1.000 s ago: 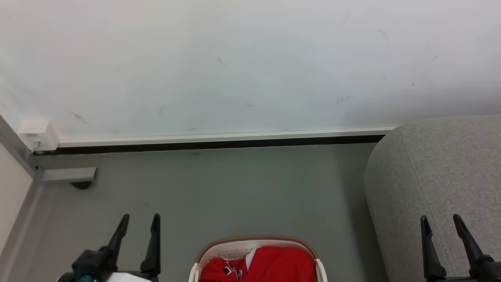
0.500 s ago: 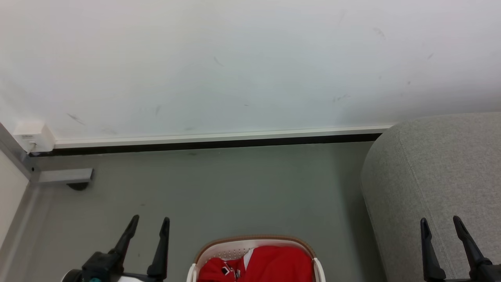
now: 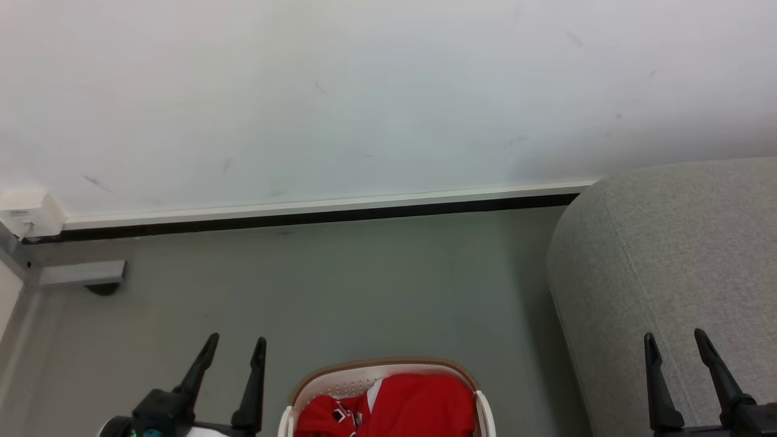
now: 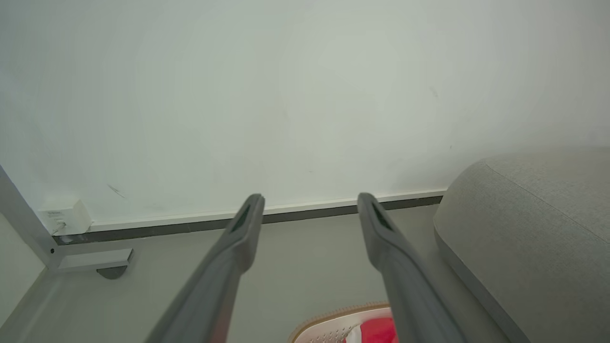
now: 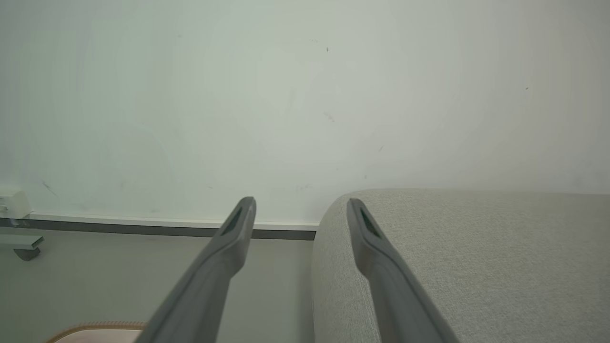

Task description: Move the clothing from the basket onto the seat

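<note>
Looks past the right gripper point(image 5: 300, 205), fingers apart and empty, toward a wall point(image 5: 286, 95); seat point(image 5: 476, 262) at right, basket point(image 5: 95, 327) rim lower left.
</note>
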Available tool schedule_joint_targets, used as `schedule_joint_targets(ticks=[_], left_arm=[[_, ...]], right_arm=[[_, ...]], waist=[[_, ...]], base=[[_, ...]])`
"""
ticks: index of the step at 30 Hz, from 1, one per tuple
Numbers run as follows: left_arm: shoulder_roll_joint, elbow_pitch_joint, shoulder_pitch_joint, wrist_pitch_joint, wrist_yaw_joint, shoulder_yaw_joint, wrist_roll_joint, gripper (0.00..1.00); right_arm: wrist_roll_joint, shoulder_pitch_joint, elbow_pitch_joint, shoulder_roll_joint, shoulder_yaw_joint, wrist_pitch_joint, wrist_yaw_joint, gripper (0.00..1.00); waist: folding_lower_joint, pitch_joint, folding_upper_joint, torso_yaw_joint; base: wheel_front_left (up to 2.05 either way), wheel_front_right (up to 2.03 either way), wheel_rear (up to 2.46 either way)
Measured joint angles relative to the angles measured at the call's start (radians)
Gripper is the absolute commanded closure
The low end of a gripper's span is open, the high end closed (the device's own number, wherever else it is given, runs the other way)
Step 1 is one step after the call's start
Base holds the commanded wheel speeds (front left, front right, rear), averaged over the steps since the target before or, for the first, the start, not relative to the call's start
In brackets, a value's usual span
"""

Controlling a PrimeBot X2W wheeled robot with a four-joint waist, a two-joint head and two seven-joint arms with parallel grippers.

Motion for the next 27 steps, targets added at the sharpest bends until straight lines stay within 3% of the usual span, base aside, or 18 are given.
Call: schedule_joint_targets(ticks=[9,16,23,27], left_arm=[[0.013,0.019,-0.079,0.0,-0.004,-0.06,0.002,0.0],[0.035,0.182,-0.204,0.003,-0.007,-0.204,-0.008,0.0],[0.036,0.362,-0.385,0.12,-0.007,-0.382,-0.021,0.0],[0.026,0.469,-0.466,0.201,-0.007,-0.437,-0.022,0.0]], right_arm=[[0.002,-0.045,-0.027,0.001,0.018,0.0,0.0,0.0],[0.004,-0.092,-0.078,0.0,0.033,0.0,0.0,0.0],[0.01,-0.138,-0.136,0.0,0.048,0.0,0.0,0.0],[0.016,-0.181,-0.185,0.0,0.049,0.0,0.0,0.0]], waist=[[0.0,0.057,0.0,-0.066],[0.0001,0.141,0.0,-0.129],[0.0003,0.255,0.0,-0.182],[0.0004,0.338,0.0,-0.205]], base=[[0.0,0.0,0.0],[0.0,0.0,0.0],[0.0,0.0,0.0],[0.0,0.0,0.0]])
